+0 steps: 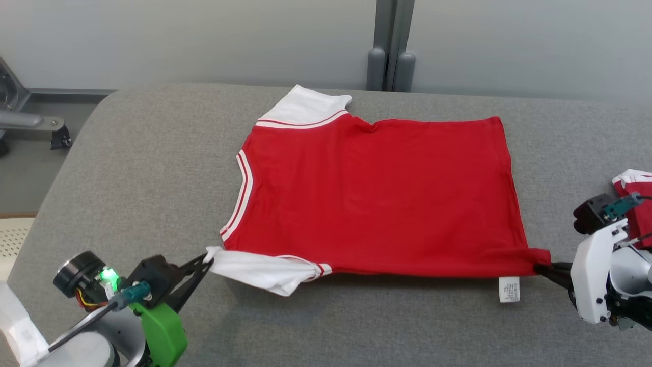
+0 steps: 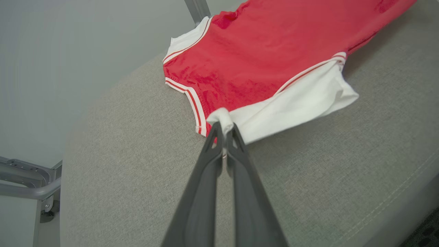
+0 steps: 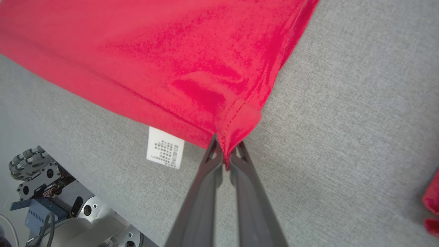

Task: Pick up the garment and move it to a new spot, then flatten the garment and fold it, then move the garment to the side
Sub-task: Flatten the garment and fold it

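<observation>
Fold step, garment [image 1: 377, 199] flat on grey table [image 1: 153, 168]. Left gripper [image 1: 206, 260] clamped on white sleeve tip [image 2: 221, 118], right gripper [image 1: 541, 268] on hem corner [image 3: 240, 118]. Raise both together, hold near edge taut, lay over far edge squarely; avoid dragging.

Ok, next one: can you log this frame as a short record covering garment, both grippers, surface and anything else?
garment: red shirt with white sleeves, spread flat, label at near edge
left gripper: shut on tip of near sleeve
right gripper: shut on shirt's near hem corner
surface: grey table
other: second red garment at right edge
</observation>
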